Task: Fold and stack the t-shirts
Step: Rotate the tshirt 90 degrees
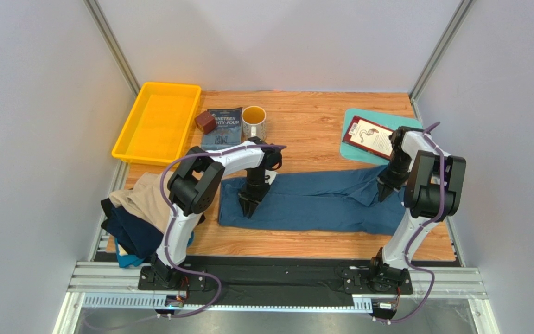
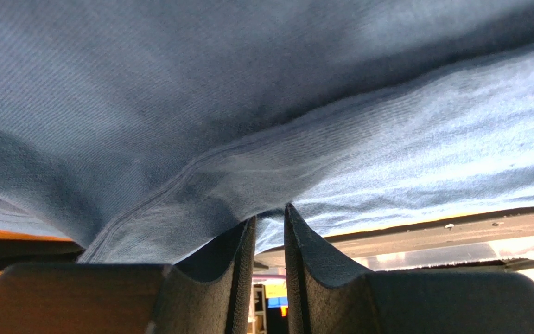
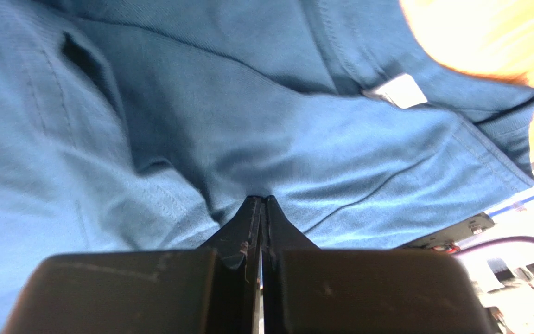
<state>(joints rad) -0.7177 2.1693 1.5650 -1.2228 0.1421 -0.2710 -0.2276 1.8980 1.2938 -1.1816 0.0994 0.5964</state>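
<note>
A large teal-blue t-shirt lies spread across the middle of the wooden table. My left gripper points down at its left part. In the left wrist view the fingers stand a little apart with the shirt lying beyond their tips. My right gripper is at the shirt's right end, where the cloth bunches up. In the right wrist view its jaws are pressed together on the shirt, with creases running to the tips and a white label nearby. Beige, navy and light blue t-shirts are piled at the left edge.
A yellow bin stands at the back left. Beside it are a brown block, a dark book and a mug. A teal cutting board with a red book on it lies at the back right.
</note>
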